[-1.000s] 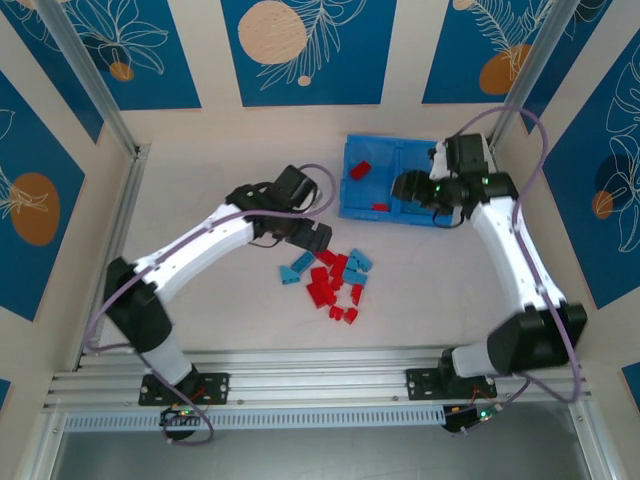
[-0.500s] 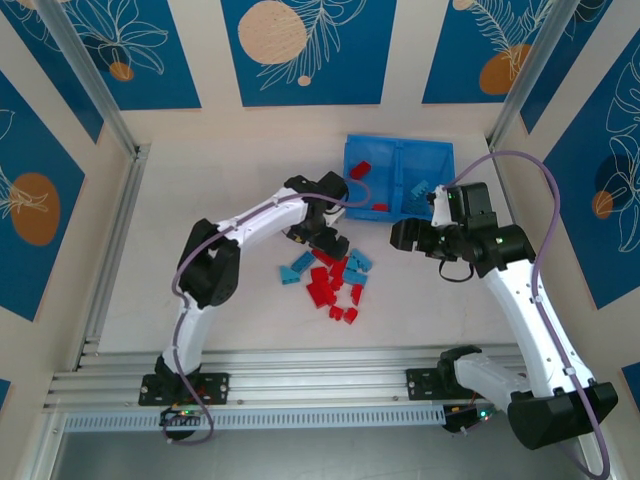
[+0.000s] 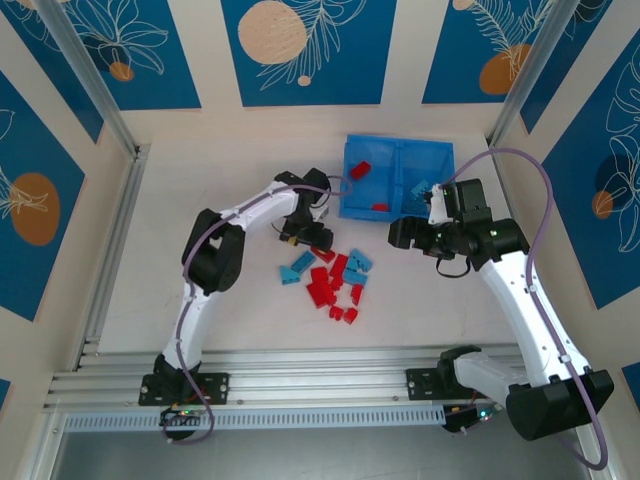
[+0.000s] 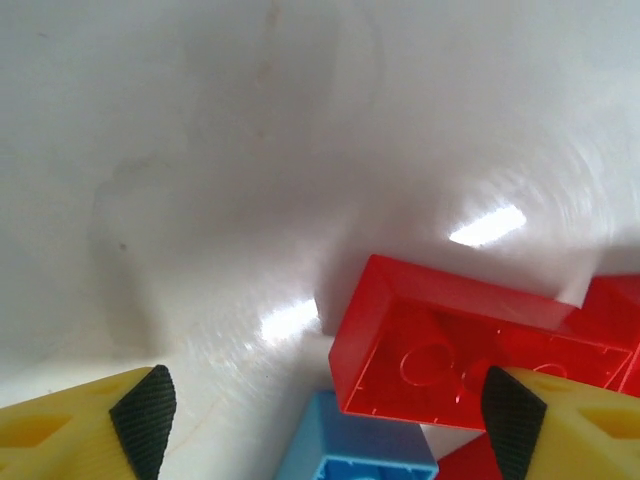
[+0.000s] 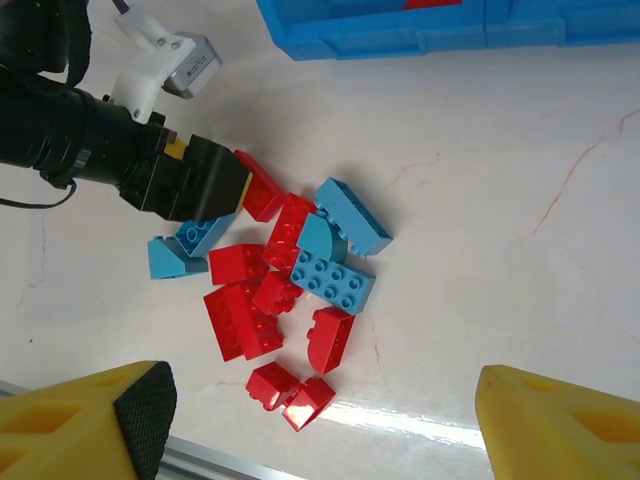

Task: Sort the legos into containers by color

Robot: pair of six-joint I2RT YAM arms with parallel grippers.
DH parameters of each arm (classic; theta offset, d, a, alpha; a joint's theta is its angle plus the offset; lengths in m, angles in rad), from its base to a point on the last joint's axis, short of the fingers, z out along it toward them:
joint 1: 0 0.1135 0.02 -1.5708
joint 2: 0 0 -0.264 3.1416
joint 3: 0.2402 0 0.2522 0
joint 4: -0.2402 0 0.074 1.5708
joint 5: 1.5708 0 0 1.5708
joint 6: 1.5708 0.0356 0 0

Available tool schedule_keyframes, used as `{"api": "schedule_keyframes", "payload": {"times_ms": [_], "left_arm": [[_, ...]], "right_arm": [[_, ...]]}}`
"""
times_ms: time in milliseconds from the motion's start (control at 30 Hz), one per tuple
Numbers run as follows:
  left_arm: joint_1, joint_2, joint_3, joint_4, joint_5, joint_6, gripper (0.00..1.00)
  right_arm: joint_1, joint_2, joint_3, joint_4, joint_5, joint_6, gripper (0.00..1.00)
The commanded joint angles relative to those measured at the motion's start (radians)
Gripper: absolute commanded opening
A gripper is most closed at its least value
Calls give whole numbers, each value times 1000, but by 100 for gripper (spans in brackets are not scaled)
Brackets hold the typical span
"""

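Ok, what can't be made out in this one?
- Left wrist view: the red brick runs behind a finger pad of the left hand; contact unclear.
- Right wrist view: the top edge cuts the tray; its contents mostly hidden.
- Top view: left hand covers the pile's upper bricks.

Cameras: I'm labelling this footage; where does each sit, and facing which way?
Top external: above and behind the bases, facing down; left end effector, right end effector, tray, legos.
Left wrist: close over a red lego; left end effector at bottom.
Right wrist: higher, facing down at legos; right end effector at bottom.
Shared: top and right wrist show legos, tray, left end effector.
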Motion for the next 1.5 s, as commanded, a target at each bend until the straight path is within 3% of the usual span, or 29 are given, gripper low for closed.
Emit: {"api": "schedule_keyframes", "payload": {"times_ms": [0, 200, 367, 433, 567, 700, 867, 1100, 1367, 1467], "left_arm": [[52, 22, -12, 16, -83, -90, 80], [118, -63, -77, 55, -163, -178, 79], [123, -175, -81, 140, -90, -180, 79], [123, -198, -76, 142, -66, -272, 82], [105, -208, -117, 154, -28, -600, 88], [91, -163, -99, 126, -60, -857, 90], [95, -13, 52, -32, -12, -977, 90], [95, 94, 92, -14, 34, -950, 77], [96, 87, 70, -61, 12, -887, 43], [99, 65, 72, -65, 0, -844, 35]], "right_arm": [[5, -6, 31, -18, 7, 4, 80], [4, -11, 27, -20, 9, 11, 80], [6, -9, 26, -16, 9, 9, 81], [6, -8, 26, -12, 9, 9, 81], [6, -1, 24, 0, 6, 9, 81], [8, 10, 40, -3, 4, 14, 81], [8, 4, 55, -32, 20, 1, 81], [48, -38, 38, -37, 3, -36, 81], [158, -41, 30, -1, 5, -97, 81], [179, -30, 31, 27, -5, -111, 81]]}}
